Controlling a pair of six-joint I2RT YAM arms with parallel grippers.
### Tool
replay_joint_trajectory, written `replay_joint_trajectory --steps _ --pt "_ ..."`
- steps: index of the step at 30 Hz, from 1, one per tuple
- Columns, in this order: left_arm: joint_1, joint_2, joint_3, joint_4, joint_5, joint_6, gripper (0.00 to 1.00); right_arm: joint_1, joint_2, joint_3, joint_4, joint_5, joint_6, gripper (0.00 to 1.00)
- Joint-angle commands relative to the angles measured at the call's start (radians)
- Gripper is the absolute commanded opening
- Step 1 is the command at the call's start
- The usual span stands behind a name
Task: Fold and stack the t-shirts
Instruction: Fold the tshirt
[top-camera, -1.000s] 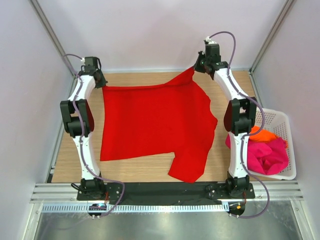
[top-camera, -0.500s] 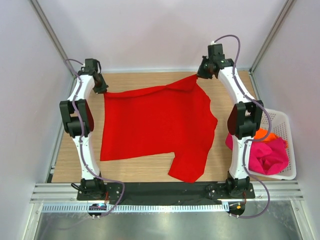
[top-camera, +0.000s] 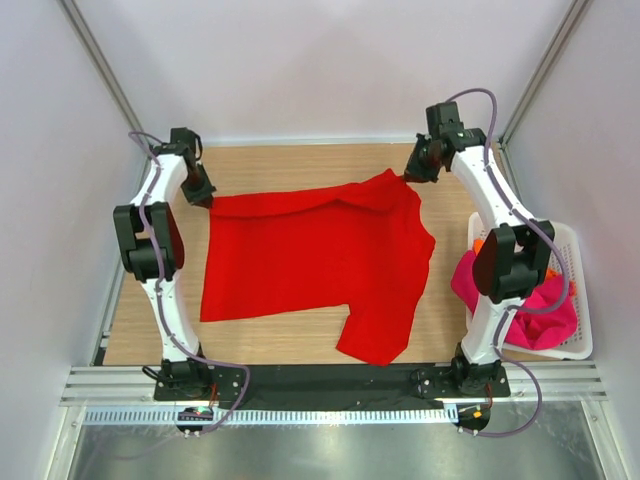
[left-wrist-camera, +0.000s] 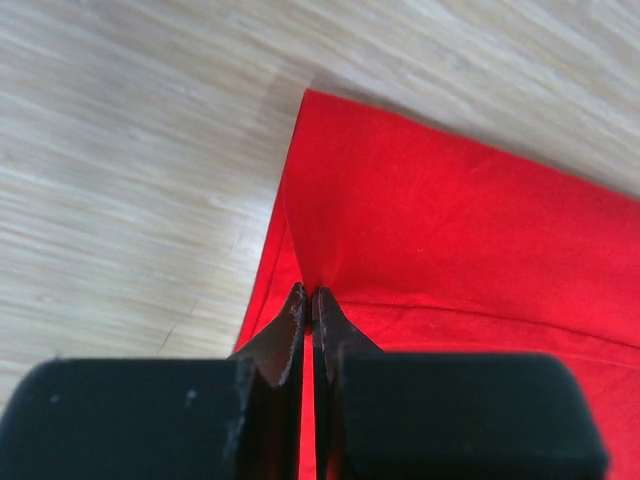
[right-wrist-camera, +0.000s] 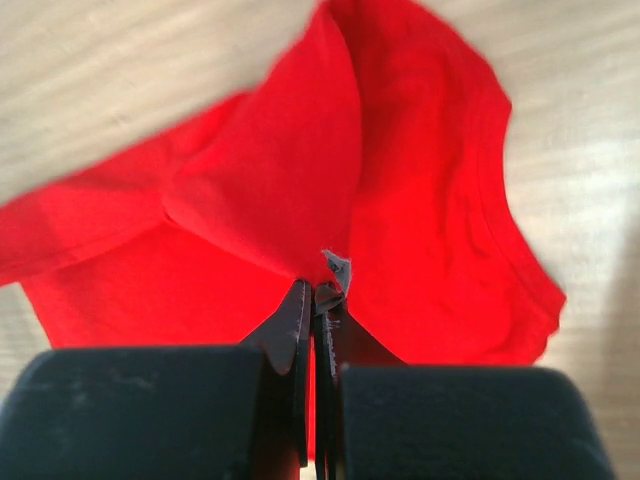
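The bright red t-shirt (top-camera: 310, 255) lies spread on the wooden table, its far edge lifted and folding toward me. My left gripper (top-camera: 203, 196) is shut on the shirt's far left corner (left-wrist-camera: 330, 260). My right gripper (top-camera: 412, 174) is shut on the far right corner (right-wrist-camera: 330, 200), the cloth bunched at its tips. The magenta-pink t-shirt (top-camera: 545, 310) and a bit of the orange t-shirt (top-camera: 480, 243) sit crumpled in the basket at the right.
A white plastic lattice basket (top-camera: 572, 262) stands at the table's right edge. The wooden table (top-camera: 290, 165) shows bare beyond the shirt and along its left side. Pale walls close in the back and sides.
Both grippers have moved toward me from the back edge, dragging the red shirt's far edge with them. The far part of the shirt now folds over itself.
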Motion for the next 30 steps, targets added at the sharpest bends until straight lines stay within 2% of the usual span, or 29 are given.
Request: replay_joint_trajectory --steps 1,11,21,23,27,28,29,30 --pt "0.011 -0.073 -0.023 -0.039 -0.009 -0.005 0.0 -0.004 -0.097 -0.071 -0.013 0.004 0.016 0.01" --pt "0.008 -0.059 -0.048 -0.081 0.001 -0.018 0.0 -0.006 -0.22 -0.321 0.042 0.027 0.036 0.01" --pt "0.008 -0.033 -0.056 -0.07 -0.016 -0.017 0.0 -0.006 -0.191 -0.372 0.049 -0.008 0.031 0.02" --pt "0.008 -0.028 -0.056 -0.081 -0.026 -0.02 0.03 -0.006 -0.192 -0.39 0.03 -0.009 0.027 0.03" --pt "0.008 -0.054 -0.049 -0.128 -0.074 -0.026 0.18 -0.006 -0.241 -0.445 0.0 -0.029 0.002 0.16" --pt "0.007 -0.071 -0.045 -0.142 -0.088 -0.029 0.2 -0.006 -0.258 -0.464 0.015 -0.032 0.001 0.29" --pt "0.007 -0.089 -0.049 -0.142 -0.12 -0.031 0.26 -0.007 -0.279 -0.499 0.073 -0.022 -0.001 0.37" --pt "0.008 -0.125 -0.054 -0.136 -0.132 -0.038 0.36 -0.012 -0.289 -0.511 0.107 -0.008 -0.001 0.45"
